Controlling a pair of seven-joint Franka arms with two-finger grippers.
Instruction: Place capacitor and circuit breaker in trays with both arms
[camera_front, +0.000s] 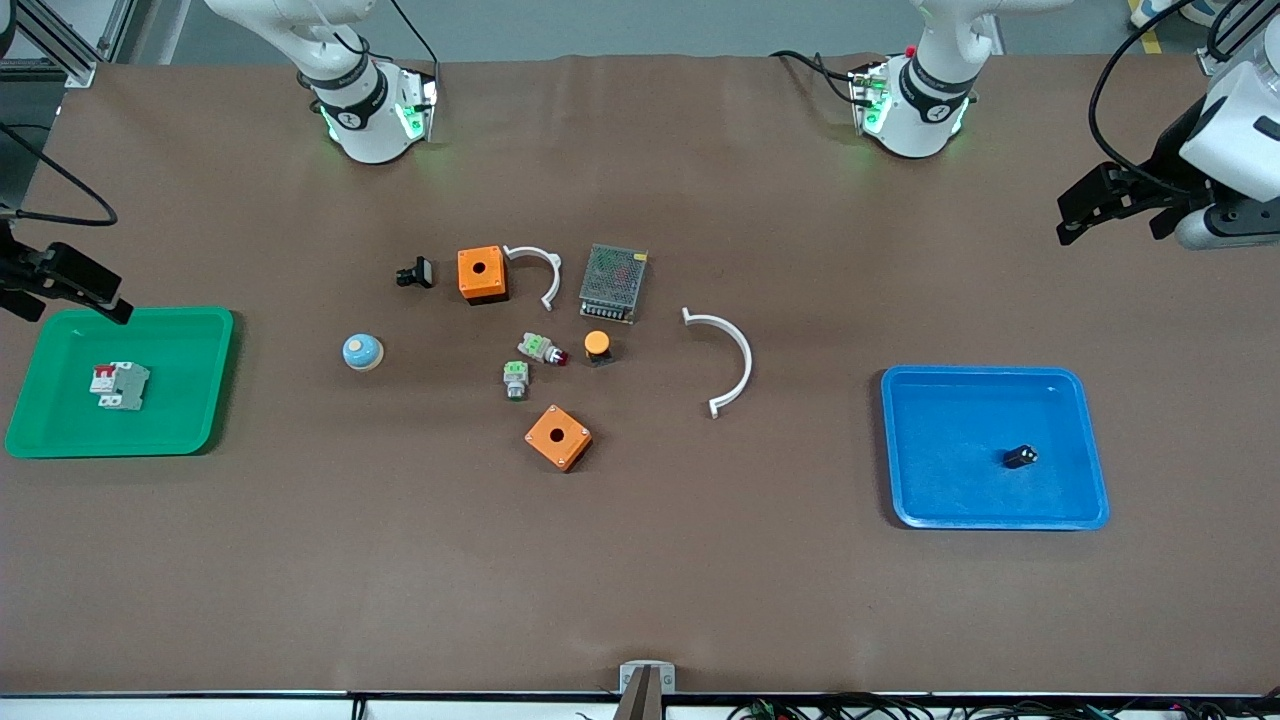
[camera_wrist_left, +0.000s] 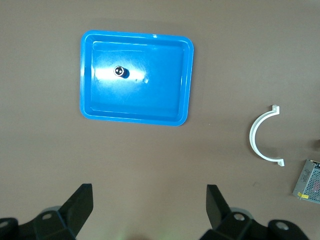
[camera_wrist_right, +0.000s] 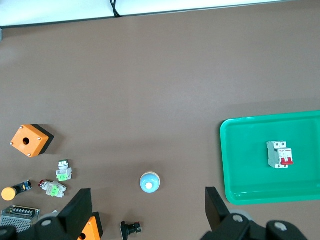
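Both parts are down: the capacitor (camera_front: 1020, 457) lies inside the blue tray (camera_front: 905, 500) toward the left arm's end of the bench (camera_front: 300, 560), a tiny dark cylinder on the tray floor, and the left wrist view shows it end-on (camera_wrist_left: 119, 71), apart from the tray (camera_wrist_left: 185, 80) walls. At the right arm's end, the circuit breaker (camera_front: 120, 385) sits in the green tray (camera_front: 200, 350), a light grey block with its red levers at one end, clear in the right wrist view too (camera_wrist_right: 279, 154) on the green tray (camera_wrist_right: 230, 150). The left end effector (camera_front: 1085, 212) hangs up in the air over bare bench, off past the blue tray's end, its fingers (camera_wrist_left: 80, 205) spread wide with nothing between them. The right end effector (camera_front: 70, 290) hovers over the green tray's rim, its fingers (camera_wrist_right: 80, 207) also wide apart and carrying nothing. Between the trays the clutter lies mid-bench: two orange boxes (camera_front: 482, 274) (camera_front: 558, 437), a metal mesh power supply (camera_front: 612, 283), a large white curved clamp (camera_front: 735, 360) and a smaller one (camera_front: 540, 270), a blue-and-cream dome (camera_front: 361, 352), an orange-capped button (camera_front: 598, 346), two grey parts with green tops (camera_front: 540, 348) (camera_front: 515, 379), and a black clip-like part (camera_front: 415, 272).
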